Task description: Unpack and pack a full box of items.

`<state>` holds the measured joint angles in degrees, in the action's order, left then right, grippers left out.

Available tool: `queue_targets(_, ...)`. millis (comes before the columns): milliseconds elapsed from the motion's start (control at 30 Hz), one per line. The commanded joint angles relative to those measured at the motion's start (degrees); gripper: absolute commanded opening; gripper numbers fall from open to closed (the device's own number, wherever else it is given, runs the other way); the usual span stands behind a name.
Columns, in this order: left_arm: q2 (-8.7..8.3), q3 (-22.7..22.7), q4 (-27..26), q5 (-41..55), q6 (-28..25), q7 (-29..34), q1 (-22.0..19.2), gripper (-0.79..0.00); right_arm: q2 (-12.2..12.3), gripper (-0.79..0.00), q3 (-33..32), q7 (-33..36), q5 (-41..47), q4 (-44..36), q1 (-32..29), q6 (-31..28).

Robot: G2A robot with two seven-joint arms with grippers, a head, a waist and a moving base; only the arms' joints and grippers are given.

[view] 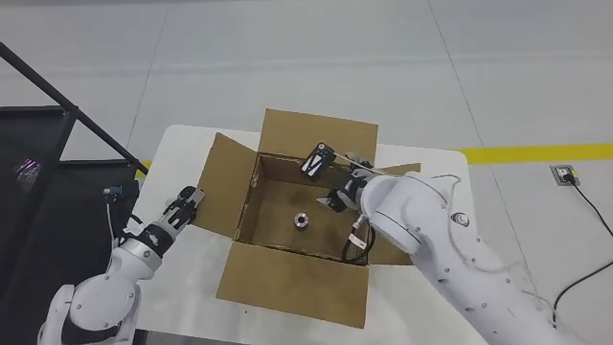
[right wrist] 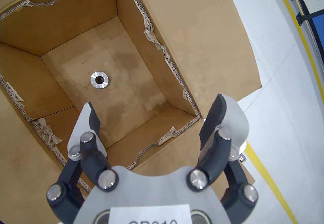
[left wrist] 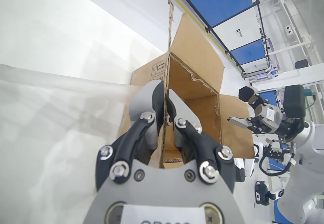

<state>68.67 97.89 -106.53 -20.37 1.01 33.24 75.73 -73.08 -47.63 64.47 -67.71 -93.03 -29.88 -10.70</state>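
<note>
Left gripper (view: 189, 198) pinches the flap (view: 228, 184), centre-left; my right gripper (view: 326, 182) hangs spread over the box (view: 283, 168) holding a ring (view: 301, 219).

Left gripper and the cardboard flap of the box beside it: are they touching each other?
Touching. The left wrist view shows the left gripper shut on the box flap, gripping its thin edge from both sides.

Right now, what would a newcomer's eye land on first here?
The open brown cardboard box on the white table stands out first, with a single small shiny metal ring lying on its floor. The left gripper pinches the edge of a box flap, while the right gripper hangs above the opening, fingers apart.
</note>
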Motion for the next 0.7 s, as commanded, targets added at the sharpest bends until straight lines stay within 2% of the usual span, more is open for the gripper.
queue_targets(0,-0.05,0.48,-0.12,1.22,-0.21,-0.16,0.38,-0.785,-0.82,0.0,1.94,-0.63,0.89,2.08,1.67,-0.04)
queue_targets(167,-0.31,1.39,-0.1,1.57,-0.8,-0.33,1.02,-0.773,-3.2,0.0,7.13,-1.74,2.76,6.93,5.34,-0.52)
queue_targets(200,-0.36,1.51,-0.06,1.76,-0.9,-0.31,1.08,-0.646,-3.75,0.0,8.32,-1.68,2.93,7.95,6.04,-0.5)
queue_targets(233,-0.41,1.59,0.0,1.84,-0.97,-0.25,1.14,-0.48,-4.33,0.0,9.51,-1.69,3.08,9.03,6.71,-0.36)
queue_targets(267,-0.44,1.64,0.04,2.01,-0.92,-0.26,1.17,-0.185,-4.93,0.0,10.72,-1.49,2.99,10.34,7.43,-0.04)
queue_targets(300,-0.48,1.65,0.04,2.11,-0.92,-0.26,1.19,-0.037,-5.57,0.0,11.85,-1.56,3.22,11.61,8.08,0.31)
queue_targets(333,-0.52,1.62,0.03,2.2,-1.04,-0.15,1.2,0.0,-6.24,0.0,12.84,-2.0,4.14,13.01,8.61,0.21)
queue_targets(667,-0.8,2.32,-0.17,4.15,-1.4,-1.65,1.98,0.0,-13.73,0.0,21.16,-6.1,10.44,31.45,14.01,-0.52)
